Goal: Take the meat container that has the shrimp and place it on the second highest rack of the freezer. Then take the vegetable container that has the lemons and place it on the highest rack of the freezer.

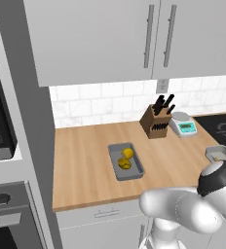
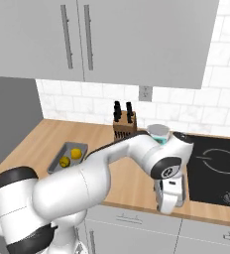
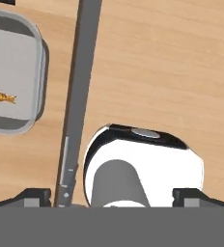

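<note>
hand view shows the gripper point(image 3: 114, 198) with its two dark tips spread wide and nothing between them. it points down past the front edge of the wooden counter point(image 3: 172, 72). off to one side sits a grey tray point(image 3: 17, 72) with the small orange shrimp point(image 3: 0, 96) lying in it, well apart from the tips. left base view shows another grey tray point(image 1: 125, 161) on the counter with two yellow lemons point(image 1: 126, 158) inside. behind it stand a knife block point(image 1: 155, 121) and a small scale point(image 1: 182, 123).
</note>
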Robot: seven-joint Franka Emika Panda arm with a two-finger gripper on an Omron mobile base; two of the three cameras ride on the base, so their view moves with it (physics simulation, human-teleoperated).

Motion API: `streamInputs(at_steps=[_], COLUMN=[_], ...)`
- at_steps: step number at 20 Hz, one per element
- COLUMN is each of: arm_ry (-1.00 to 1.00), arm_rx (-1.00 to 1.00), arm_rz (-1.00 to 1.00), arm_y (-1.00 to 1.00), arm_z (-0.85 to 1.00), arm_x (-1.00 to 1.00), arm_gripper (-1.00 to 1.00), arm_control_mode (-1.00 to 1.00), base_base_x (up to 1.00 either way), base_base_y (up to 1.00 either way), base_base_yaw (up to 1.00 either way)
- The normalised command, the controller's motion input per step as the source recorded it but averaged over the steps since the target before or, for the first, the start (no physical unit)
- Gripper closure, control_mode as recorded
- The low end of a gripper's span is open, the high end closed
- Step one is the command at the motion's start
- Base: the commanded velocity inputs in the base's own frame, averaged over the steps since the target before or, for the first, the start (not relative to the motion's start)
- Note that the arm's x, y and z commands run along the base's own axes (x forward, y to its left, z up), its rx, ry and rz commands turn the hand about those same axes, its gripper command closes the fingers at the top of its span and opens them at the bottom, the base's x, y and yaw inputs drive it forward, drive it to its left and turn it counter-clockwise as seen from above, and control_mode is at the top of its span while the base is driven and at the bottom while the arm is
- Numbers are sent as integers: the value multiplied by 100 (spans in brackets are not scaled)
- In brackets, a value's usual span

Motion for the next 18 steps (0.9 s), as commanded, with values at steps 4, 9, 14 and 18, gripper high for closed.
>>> streamInputs(at_steps=[4, 9, 14, 18], arm_ry=[0, 0, 0, 1], arm_rx=[4, 1, 0, 0], arm_rz=[-21, -12, -3, 0], arm_y=[-10, -1, 0, 0], arm_z=[-10, -1, -7, -12], arm_x=[0, 12, 9, 16], arm_gripper=[-100, -100, -100, -100], arm_control_mode=[-100, -100, -100, -100], base_base_x=[0, 0, 0, 0], base_base_y=[0, 0, 0, 0], base_base_yaw=[0, 0, 0, 0])
